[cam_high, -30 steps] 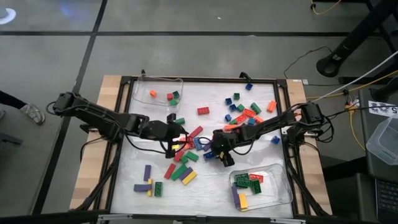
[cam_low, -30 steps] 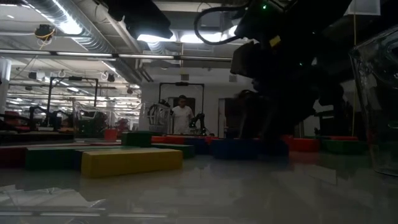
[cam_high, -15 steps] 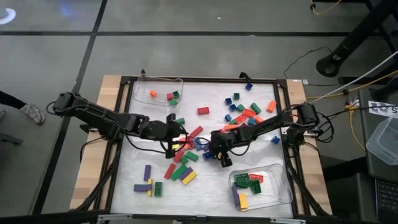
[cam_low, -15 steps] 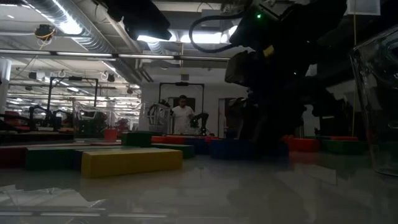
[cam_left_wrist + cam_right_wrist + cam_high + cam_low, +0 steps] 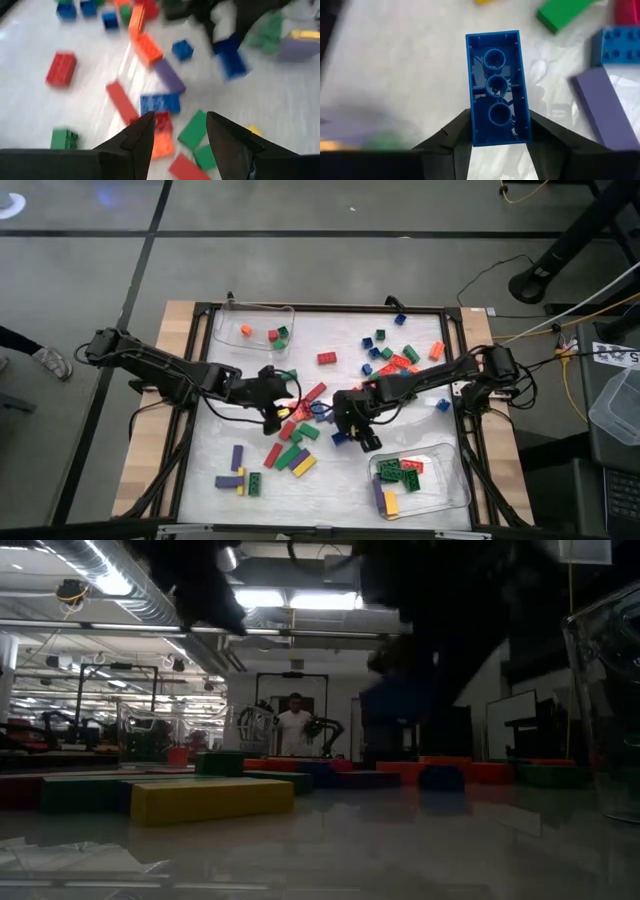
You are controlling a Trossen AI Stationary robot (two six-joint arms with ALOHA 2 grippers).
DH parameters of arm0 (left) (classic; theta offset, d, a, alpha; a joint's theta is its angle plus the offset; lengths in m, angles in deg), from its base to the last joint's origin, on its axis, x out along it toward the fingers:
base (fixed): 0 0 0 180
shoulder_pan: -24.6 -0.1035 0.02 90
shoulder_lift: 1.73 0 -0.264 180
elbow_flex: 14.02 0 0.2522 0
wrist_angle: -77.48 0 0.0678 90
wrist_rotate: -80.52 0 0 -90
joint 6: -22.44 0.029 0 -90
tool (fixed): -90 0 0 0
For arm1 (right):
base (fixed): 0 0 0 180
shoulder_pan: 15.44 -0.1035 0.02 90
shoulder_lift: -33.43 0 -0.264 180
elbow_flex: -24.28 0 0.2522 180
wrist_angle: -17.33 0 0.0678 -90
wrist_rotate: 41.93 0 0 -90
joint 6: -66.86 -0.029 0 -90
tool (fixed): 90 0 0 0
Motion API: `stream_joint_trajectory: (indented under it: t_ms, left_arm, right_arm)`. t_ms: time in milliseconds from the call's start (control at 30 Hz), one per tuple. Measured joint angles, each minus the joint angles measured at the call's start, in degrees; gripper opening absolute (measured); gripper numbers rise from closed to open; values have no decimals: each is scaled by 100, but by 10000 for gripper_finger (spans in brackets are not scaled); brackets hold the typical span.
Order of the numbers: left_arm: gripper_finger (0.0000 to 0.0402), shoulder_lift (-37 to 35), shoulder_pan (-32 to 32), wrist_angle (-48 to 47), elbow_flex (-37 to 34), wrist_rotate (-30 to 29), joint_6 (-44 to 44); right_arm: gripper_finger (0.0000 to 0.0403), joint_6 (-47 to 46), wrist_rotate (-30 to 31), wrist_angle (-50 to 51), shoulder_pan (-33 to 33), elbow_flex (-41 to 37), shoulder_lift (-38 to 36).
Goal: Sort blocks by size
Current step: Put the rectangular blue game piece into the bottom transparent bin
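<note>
Pinched by its long sides, the blue brick hangs above the table's middle in the right gripper; light, rigid and slick, it suits that side grip. The left gripper hovers open over the scattered bricks.

Bare table surface is lying open along the near-left side, broken only by a small cluster of purple, yellow and green blocks. The middle is crowding up: a heap of long blocks is sitting directly between the left gripper and the right gripper, both arms reaching inward and blocking the centre. A clear tray is filling the near-right corner, another tray the far-left one. Scattered bricks are cluttering the far-right area.
</note>
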Motion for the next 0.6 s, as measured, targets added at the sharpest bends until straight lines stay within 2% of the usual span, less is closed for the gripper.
stream_joint_trajectory:
  t_ms: [167,333,467,600]
  left_arm:
    - [166,0,45,-368,-2,-1,-392]
    - [166,0,163,-430,-2,-2,-434]
    - [166,0,326,-608,-2,92,-459]
    - [166,0,530,-871,-2,600,-561]
  right_arm:
    - [138,-13,-83,1297,-298,955,-79]
    - [144,-506,-21,2407,-750,1682,-145]
    - [165,-1214,389,2867,-1264,1773,-195]
    - [159,-2104,932,3280,-1847,1767,-195]
